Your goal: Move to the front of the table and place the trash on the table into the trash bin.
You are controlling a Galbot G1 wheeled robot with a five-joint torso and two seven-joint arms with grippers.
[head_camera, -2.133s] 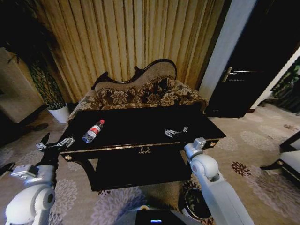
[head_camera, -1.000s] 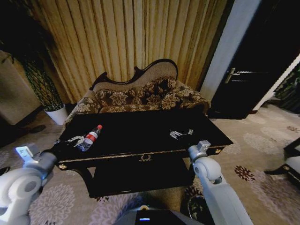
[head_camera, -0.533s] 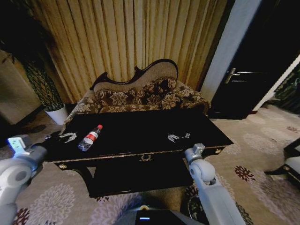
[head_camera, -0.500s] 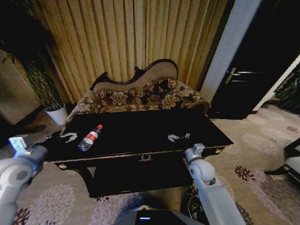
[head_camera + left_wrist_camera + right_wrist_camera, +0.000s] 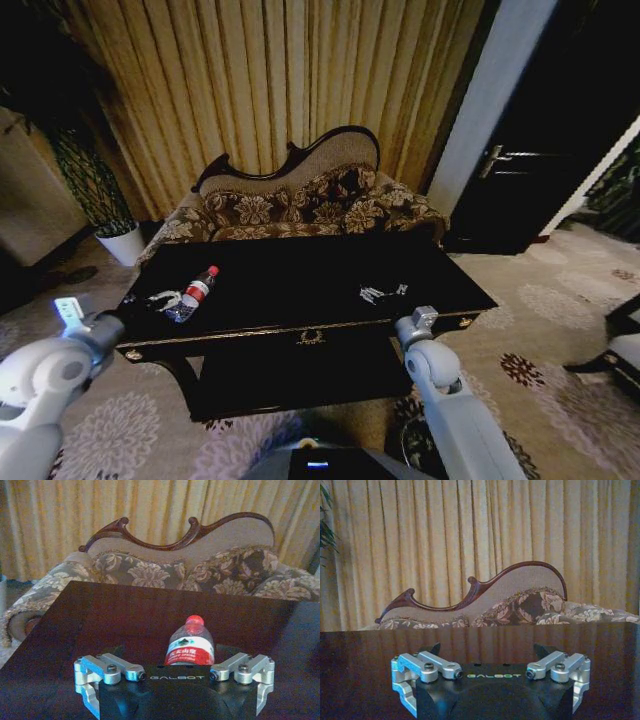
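The trash in view is a small clear bottle [image 5: 196, 291] with a red cap and red label, lying on its side near the left end of the dark glossy table [image 5: 300, 275]. My left gripper [image 5: 164, 298] is open just left of the bottle, low over the tabletop. In the left wrist view the bottle [image 5: 190, 643] lies straight ahead, centred between the spread fingers of the left gripper [image 5: 175, 675], cap pointing away. My right gripper [image 5: 383, 292] is open over the right part of the table with nothing in it; the right wrist view shows it [image 5: 492, 674] over bare tabletop. The trash bin is hidden.
A carved floral sofa [image 5: 300, 205] stands right behind the table, with curtains behind it. A white plant pot [image 5: 120, 243] sits on the floor at the far left. A dark door [image 5: 540, 150] is at the right. Patterned carpet lies around the table.
My left gripper has moved right along the table's left end and now sits close beside the bottle. The bottle has stayed in place, and the right gripper has moved lower.
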